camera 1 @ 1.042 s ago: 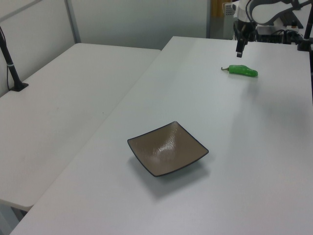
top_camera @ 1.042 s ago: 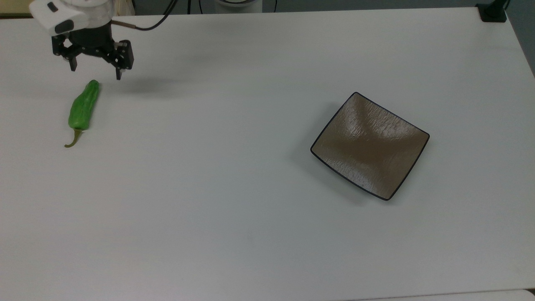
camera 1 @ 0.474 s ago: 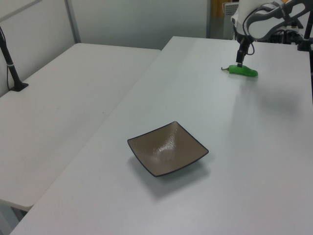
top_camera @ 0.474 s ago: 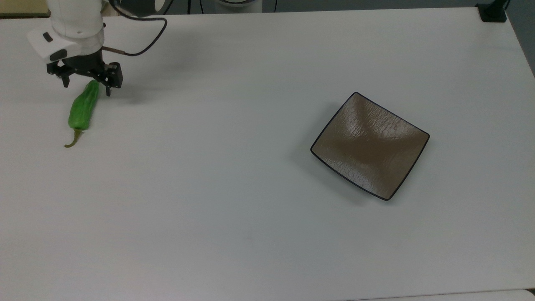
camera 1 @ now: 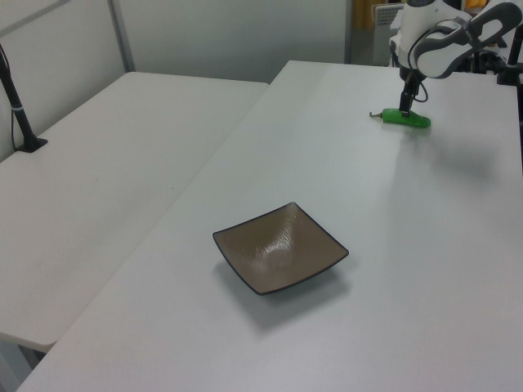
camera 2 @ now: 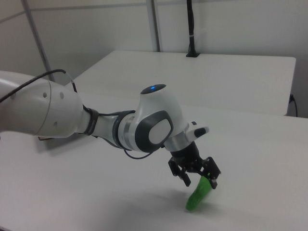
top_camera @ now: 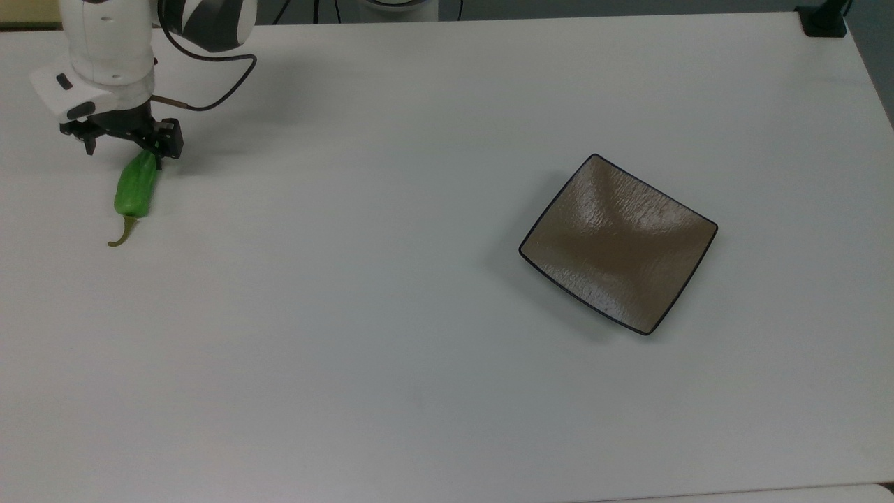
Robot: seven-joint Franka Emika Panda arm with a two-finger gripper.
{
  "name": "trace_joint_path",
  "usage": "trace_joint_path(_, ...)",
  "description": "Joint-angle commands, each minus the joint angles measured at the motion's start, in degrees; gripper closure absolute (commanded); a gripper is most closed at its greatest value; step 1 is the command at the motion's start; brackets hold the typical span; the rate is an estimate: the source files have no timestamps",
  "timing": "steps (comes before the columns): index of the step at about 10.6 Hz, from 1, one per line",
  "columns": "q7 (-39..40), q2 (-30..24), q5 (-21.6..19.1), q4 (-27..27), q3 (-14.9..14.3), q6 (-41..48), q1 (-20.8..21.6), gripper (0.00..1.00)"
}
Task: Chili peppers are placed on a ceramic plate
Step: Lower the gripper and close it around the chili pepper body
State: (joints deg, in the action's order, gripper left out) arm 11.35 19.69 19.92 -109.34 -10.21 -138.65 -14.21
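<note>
My own wrist hid the blunt tip of the green chili pepper (top_camera: 133, 190) in the top view, and in the right view the pepper (camera 2: 198, 194) ended just short of the bottom edge, and its stem was not visible there. In the left view the pepper (camera 1: 408, 119) was small and far off, my fingers a dark sliver above it.

My gripper (top_camera: 122, 148) stood low over the pepper's blunt end, at about ten o'clock on the white table (top_camera: 391, 363) in the top view. My fingers (camera 2: 186, 179) were spread apart, one on each side of the pepper's tip, not yet pressed against it. My wrist pointed almost straight down, and my white forearm reached in from the top view's upper left, a black cable (top_camera: 209, 98) looping off the wrist.

The pepper lay flat on the table, its thin olive stem (top_camera: 121, 234) curling toward six o'clock. The square brown ceramic plate (top_camera: 618, 241), black-rimmed and empty, sat well apart from it at about three o'clock, one corner turned toward twelve.
</note>
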Motion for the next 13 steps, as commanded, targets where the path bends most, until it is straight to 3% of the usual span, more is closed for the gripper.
trace_joint_path(1, 1.13, 2.45, 1.17, 1.50, -0.16, -0.92, -0.03, 0.00)
trace_joint_path(5, 1.04, 4.74, 1.17, 3.34, -0.07, -0.92, -0.29, 0.01)
trace_joint_path(9, 0.95, 5.36, 0.74, 3.70, 0.19, -0.84, -0.47, 0.83)
trace_joint_path(11, 0.95, 5.36, 0.38, 3.61, 0.37, -0.75, -0.47, 0.95)
trace_joint_path(13, 0.87, 5.36, 0.38, 3.61, 0.54, -0.75, -0.56, 0.95)
